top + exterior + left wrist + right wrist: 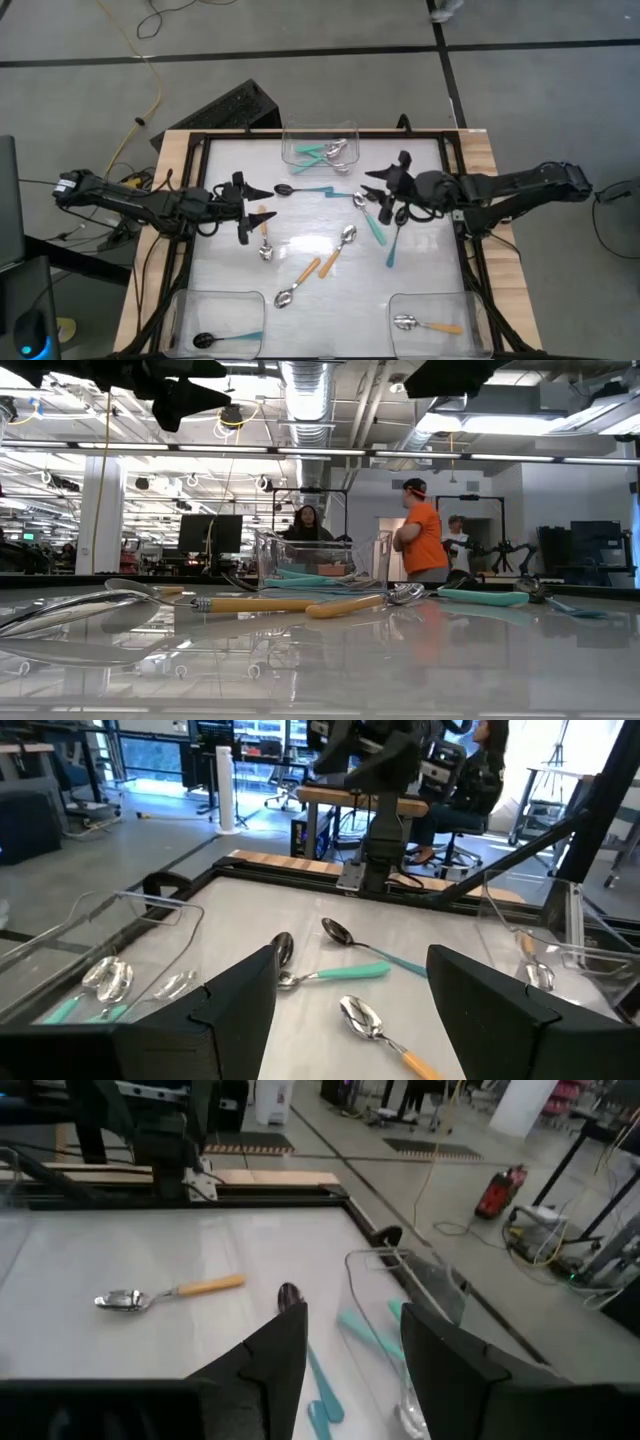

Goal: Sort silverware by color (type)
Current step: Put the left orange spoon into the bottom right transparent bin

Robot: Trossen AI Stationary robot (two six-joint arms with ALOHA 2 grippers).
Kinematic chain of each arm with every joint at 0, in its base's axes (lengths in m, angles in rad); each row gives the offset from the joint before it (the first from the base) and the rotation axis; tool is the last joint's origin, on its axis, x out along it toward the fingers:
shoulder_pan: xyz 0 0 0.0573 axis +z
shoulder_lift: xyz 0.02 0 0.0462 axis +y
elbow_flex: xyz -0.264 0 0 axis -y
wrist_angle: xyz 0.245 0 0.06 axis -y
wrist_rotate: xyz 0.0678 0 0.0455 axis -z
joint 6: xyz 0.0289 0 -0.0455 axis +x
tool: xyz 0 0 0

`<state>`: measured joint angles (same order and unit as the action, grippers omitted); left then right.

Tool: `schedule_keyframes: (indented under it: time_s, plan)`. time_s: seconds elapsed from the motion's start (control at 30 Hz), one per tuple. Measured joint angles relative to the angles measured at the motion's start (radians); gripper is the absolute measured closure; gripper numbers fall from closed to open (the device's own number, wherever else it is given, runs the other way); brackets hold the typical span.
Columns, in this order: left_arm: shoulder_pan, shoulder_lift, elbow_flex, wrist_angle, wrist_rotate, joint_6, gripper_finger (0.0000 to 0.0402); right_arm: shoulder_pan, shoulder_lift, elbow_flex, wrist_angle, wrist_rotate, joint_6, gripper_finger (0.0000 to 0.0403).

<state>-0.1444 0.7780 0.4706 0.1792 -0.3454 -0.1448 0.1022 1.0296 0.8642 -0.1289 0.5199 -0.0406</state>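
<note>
White table (pixel 420 290) inside a dark frame, wood border showing at both side edges. Three clear bins: one at the middle of the far edge (pixel 320 152) holding teal-handled spoons, one at the near left corner (pixel 215 322) with a black-bowled teal spoon, one at the near right corner (pixel 432 318) with one orange-handled spoon.

Left gripper (pixel 258 208) hangs over the left-middle of the table, fingers apart, nothing between them. Just beside its tips lies an orange-handled spoon (pixel 264 235), bowl toward the near edge. Right gripper (pixel 378 186) hangs over the right-middle, fingers apart, empty.

Loose silverware crowds the centre: a black-bowled teal spoon (pixel 303 190) toward the far edge, between the two grippers; a silver-bowled teal spoon (pixel 372 222) and two black-bowled spoons under and beside the right gripper; two more orange-handled spoons (pixel 336 250), (pixel 298 284) lying diagonally toward the near edge. Open tabletop remains along the near edge between the two corner bins, and along the left edge.

Surface glossy, reflecting ceiling lights. Beyond the far edge: open workshop, exposed ducts overhead, a person in an orange shirt (pixel 423 532) standing, another person seated (pixel 306 524) behind the far bin.
</note>
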Motion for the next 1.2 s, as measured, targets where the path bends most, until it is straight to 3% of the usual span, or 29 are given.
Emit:
schedule_keyframes:
  time_s: [0.2, 0.5, 0.83, 1.2]
  plan:
    - [0.0, 0.0, 0.016, -0.101, -0.003, -0.009, 0.0159, 0.003, -0.065, 0.0, -0.043, -0.007, -0.006, 0.0216]
    - [0.0, 0.0, 0.016, -0.188, 0.002, -0.062, 0.0159, 0.032, -0.101, -0.01, -0.192, -0.007, 0.143, 0.0216]
    - [0.0, 0.008, 0.016, -0.271, 0.027, -0.025, 0.0159, 0.034, -0.092, -0.076, -0.134, -0.002, 0.167, 0.0216]
    - [0.0, 0.14, 0.016, -0.297, 0.036, 0.0, 0.0159, 0.035, -0.092, -0.086, -0.115, -0.002, 0.167, 0.0216]
